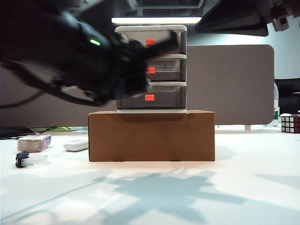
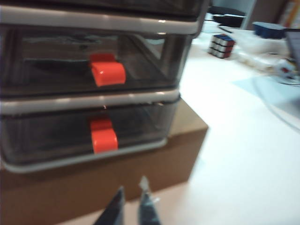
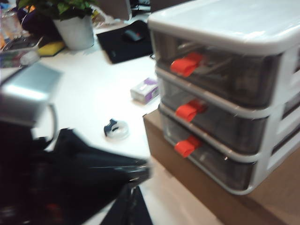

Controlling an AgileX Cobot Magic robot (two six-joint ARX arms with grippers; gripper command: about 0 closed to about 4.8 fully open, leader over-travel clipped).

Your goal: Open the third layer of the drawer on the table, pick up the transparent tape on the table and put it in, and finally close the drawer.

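Note:
The drawer (image 1: pixel 151 70) stands on a brown box, and all three smoky tiers are closed. The third layer (image 1: pixel 150 97) is the lowest tier, with its red-orange tab (image 2: pixel 104 140) at front centre. My left gripper (image 2: pixel 132 187) hangs in front of the drawer, level with that tier. Its fingertips are almost together with nothing between them. In the exterior view the left arm (image 1: pixel 93 61) is a dark blur across the unit's left side. The transparent tape (image 1: pixel 29 160) lies on the table at far left, also seen as a small roll (image 3: pixel 116 128). My right gripper (image 3: pixel 133 199) is shut and empty, off to the drawer's side.
The cardboard box (image 1: pixel 151 136) carries the drawer unit. A whitish block with a purple label (image 1: pixel 34 142) and a white bar (image 1: pixel 76 145) lie near the tape. A Rubik's cube (image 1: pixel 290 123) sits far right, with a grey partition (image 1: pixel 234 84) behind. The right arm (image 1: pixel 243 18) is high up.

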